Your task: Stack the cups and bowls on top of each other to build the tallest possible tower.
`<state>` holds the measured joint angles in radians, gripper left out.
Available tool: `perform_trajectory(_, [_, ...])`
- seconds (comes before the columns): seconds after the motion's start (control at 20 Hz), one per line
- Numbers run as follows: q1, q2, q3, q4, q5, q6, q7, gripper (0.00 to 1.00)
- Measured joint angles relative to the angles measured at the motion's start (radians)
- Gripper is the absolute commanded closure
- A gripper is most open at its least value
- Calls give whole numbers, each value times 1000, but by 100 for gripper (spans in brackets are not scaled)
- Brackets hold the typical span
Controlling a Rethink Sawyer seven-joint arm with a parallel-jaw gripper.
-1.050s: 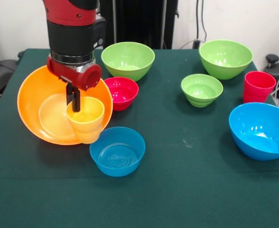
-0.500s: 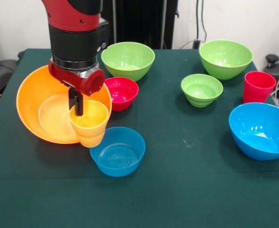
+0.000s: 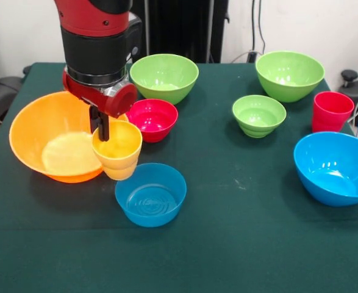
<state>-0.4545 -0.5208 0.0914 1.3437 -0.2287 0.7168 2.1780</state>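
My gripper is shut on the rim of the yellow ribbed cup and holds it upright in the air. The cup hangs over the right rim of the very wide orange bowl, just behind the small blue bowl. The small red bowl sits right of the cup. Two big green bowls stand at the back. The small green bowl, the red cup and the big blue bowl are on the right. Each bowl sits singly; no tower is in view.
The dark green table cloth has open room at the front and in the middle. A black stand rises behind the table's far edge.
The yellow cup has risen and moved right, out of the orange bowl. The orange bowl has dropped from a tilt back to level and sits further left.
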Motion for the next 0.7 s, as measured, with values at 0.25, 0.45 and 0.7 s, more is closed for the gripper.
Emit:
perform_trajectory(0.25, [0, 3, 1, -2, 0, 0, 0, 100])
perform_trajectory(0.45, [-1, 10, 3, 0, 0, -21, 0, 100])
perform_trajectory(0.7, [-1, 24, 4, 3, 0, -56, 0, 100])
